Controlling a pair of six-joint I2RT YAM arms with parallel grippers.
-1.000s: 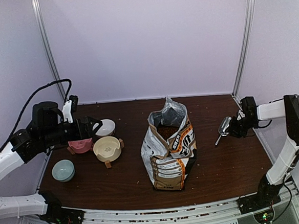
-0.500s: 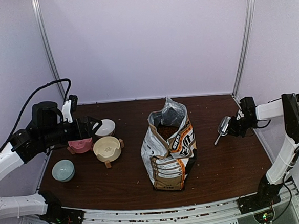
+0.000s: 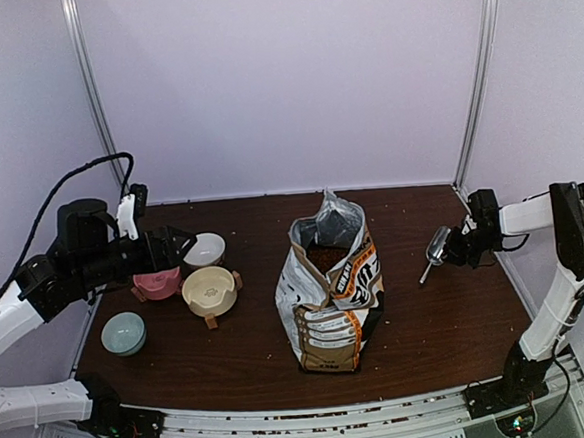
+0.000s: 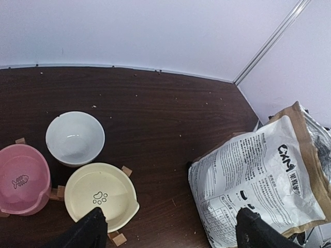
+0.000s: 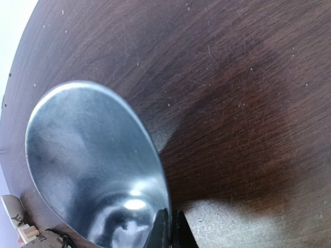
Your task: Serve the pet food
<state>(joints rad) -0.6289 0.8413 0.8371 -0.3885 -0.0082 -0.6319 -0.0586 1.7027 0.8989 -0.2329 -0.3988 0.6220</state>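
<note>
The upright paper bag (image 3: 329,292), pet food (image 3: 324,256) showing in its open top, blocks the table (image 3: 429,320) centre; four bowls (image 3: 210,290) crowd 9 o'clock. Bare wood lanes run between bag and bowls, behind the bag at 12 o'clock, and toward the scoop (image 3: 437,246) at 3 o'clock.

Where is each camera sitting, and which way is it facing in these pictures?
Top external: above and behind the arms, looking down on the table; both arms, left gripper and right gripper show.
Left wrist: on the left arm, looking down over bowls and the bag; its open fingertips show.
Right wrist: on the right arm, close above the silver scoop; its shut fingers show.
Shared: top and left wrist both see bag and bowls; top and right wrist, the scoop.
</note>
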